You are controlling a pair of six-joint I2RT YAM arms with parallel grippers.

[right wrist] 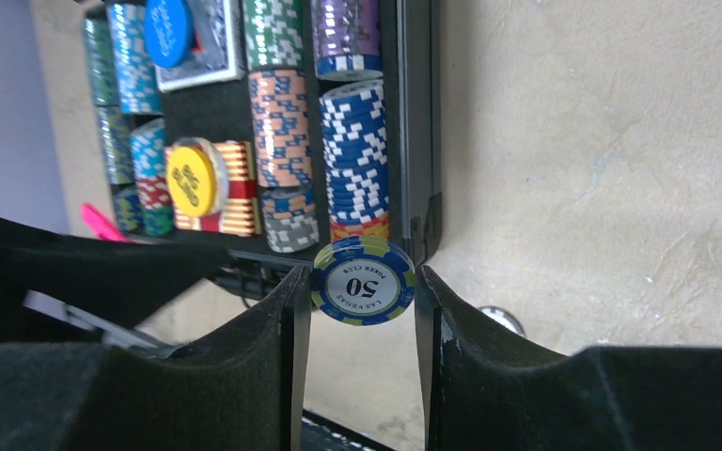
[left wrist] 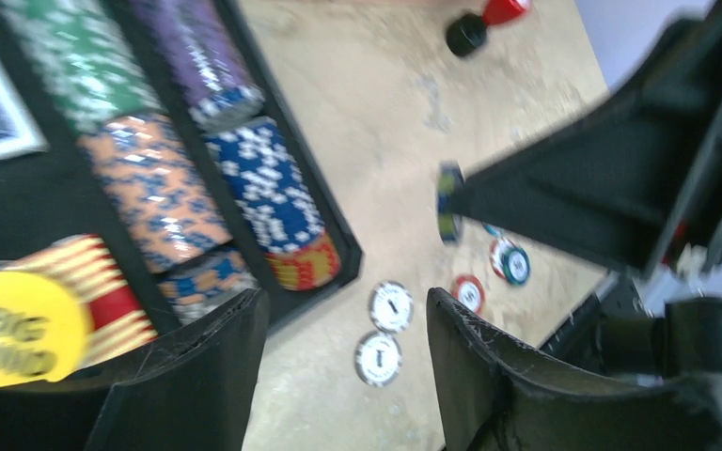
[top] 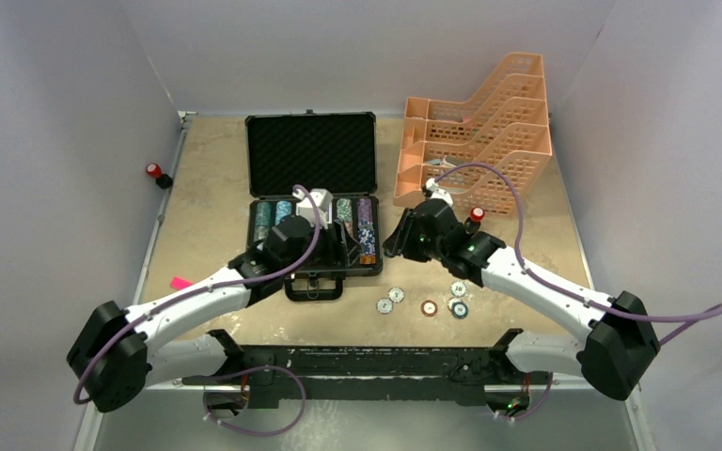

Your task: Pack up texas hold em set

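Observation:
The black briefcase (top: pixel 312 155) lies open, its lid up at the back. Its base (right wrist: pixel 420 141) holds rows of multicoloured chips, card decks, a yellow dealer button (right wrist: pixel 193 178) and a blue one (right wrist: pixel 169 28). My right gripper (right wrist: pixel 362 274) is shut on a blue "50" poker chip (right wrist: pixel 364 287), held on edge just off the case's right front corner (top: pixel 397 237). My left gripper (left wrist: pixel 343 305) is open and empty, hovering over the case's front right part (top: pixel 337 240). Several loose chips (top: pixel 429 307) lie on the table in front of the case; two white ones (left wrist: pixel 392 307) show between my left fingers.
A peach lattice tray rack (top: pixel 479 132) stands at the back right. A pink marker (top: pixel 180 282) lies at the left by my left arm. Small red-capped black objects sit at the left wall (top: pixel 155 173) and behind my right arm (top: pixel 476 216).

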